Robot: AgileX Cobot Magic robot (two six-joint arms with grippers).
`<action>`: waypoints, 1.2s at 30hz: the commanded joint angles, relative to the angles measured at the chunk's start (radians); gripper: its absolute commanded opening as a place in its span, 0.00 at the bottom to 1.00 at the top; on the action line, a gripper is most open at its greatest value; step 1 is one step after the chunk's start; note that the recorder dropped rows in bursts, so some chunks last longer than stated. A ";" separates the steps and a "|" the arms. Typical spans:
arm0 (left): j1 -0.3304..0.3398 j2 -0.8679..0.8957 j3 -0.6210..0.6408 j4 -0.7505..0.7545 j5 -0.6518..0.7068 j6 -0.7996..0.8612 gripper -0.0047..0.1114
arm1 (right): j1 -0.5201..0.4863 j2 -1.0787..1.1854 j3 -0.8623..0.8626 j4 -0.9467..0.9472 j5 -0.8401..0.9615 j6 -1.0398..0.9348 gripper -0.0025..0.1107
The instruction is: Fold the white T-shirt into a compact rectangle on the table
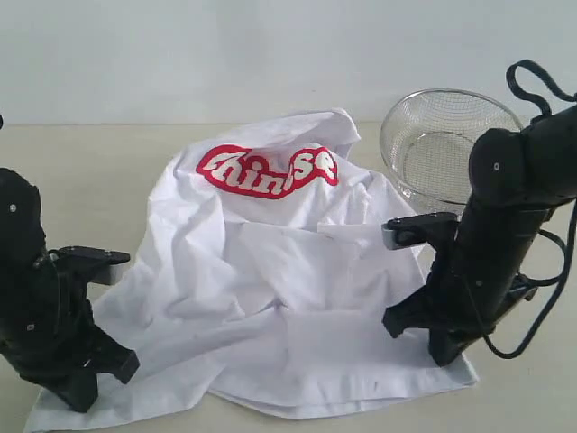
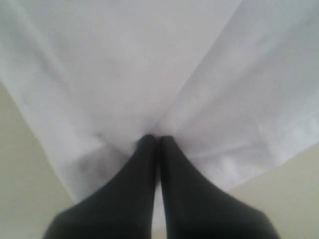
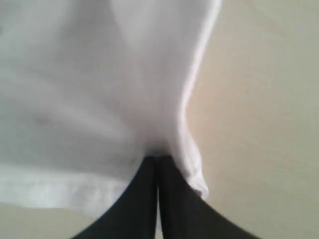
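Item 1, nearest: left hand (image 1: pixel 83 395), black, down at the near left corner of the cloth. Fingers (image 2: pixel 142 164) pressed together with no gap; creases in the fabric run out from their tips, so it has cloth pinched.

Item 2: right hand (image 1: pixel 444 354), black, down at the near right corner, just inside the hemmed edge. Fingers (image 3: pixel 144 189) likewise closed tight, with cloth gathered at the tips and a fold of the hem lying beside them.

Item 3: white T-shirt (image 1: pixel 270 271), lying rumpled on the bench (image 1: pixel 108 162) between the two hands. The near hem lies flat along the front edge. The middle is creased and the far part is humped up in loose folds. No neck tag or sleeve can be made out.

Item 4: lettering (image 1: pixel 268 170), on the humped far part of the shirt. White letters on a red ground, slanting; it reads "Chinese", with a fold cutting across the letters near the end. No other writing or brand is legible.

Item 5, farthest: wire-mesh basket (image 1: pixel 442 144), round, metal, tilted on the bench behind the right arm, at the shirt's far right edge; whether it touches the cloth cannot be told.
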 commanded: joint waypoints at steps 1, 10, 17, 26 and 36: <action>0.001 -0.040 0.044 0.064 0.061 -0.027 0.08 | -0.027 -0.021 0.010 -0.038 0.064 -0.006 0.02; 0.001 -0.205 0.064 0.072 0.078 -0.050 0.08 | -0.058 -0.152 0.029 0.022 0.091 -0.039 0.02; 0.001 -0.380 -0.048 0.076 0.090 -0.059 0.08 | -0.058 -0.270 -0.040 0.269 0.064 -0.188 0.02; 0.200 -0.070 -0.499 -0.021 -0.020 0.047 0.08 | -0.058 -0.018 -0.400 0.445 0.074 -0.321 0.02; 0.268 0.437 -0.997 -0.475 0.109 0.473 0.08 | -0.058 0.098 -0.423 0.490 0.109 -0.409 0.02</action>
